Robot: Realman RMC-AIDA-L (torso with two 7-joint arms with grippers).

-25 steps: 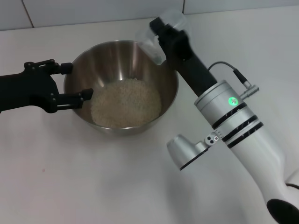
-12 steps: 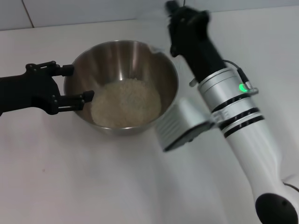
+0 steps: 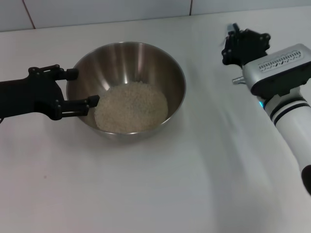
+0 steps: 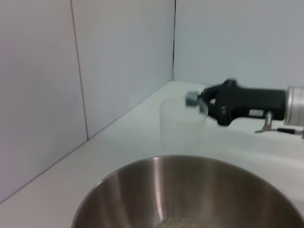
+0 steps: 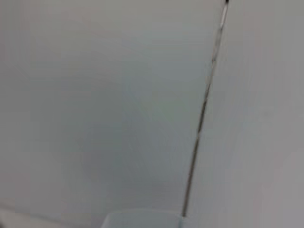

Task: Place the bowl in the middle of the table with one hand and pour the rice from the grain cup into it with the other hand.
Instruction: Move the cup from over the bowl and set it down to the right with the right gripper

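The bowl (image 3: 126, 90) stands on the table (image 3: 146, 194) a little toward 10 o'clock from the middle of the head view, upright, with the rice (image 3: 130, 107) heaped in its bottom toward the near wall. The left gripper (image 3: 77, 88) is at the bowl's 9 o'clock edge, its two fingers spread fairly wide: the near fingertip reaches past the rim, over the bowl's inside, while the far one sits just outside the wall. Whether it pinches the rim I cannot tell.

The right gripper (image 3: 232, 41) is well apart from the bowl, out toward 2 o'clock, close to the table's back edge where the wall (image 3: 97, 9) rises. In the left wrist view it is closed on the cup (image 4: 181, 126), which stands upright, clear and seemingly empty, beyond the bowl's far rim; the right wrist view shows only the cup's rim (image 5: 142, 219) under the wall seam.

Open table runs from the bowl's 3 o'clock side round to 7 o'clock, wide and flat toward the near edge.
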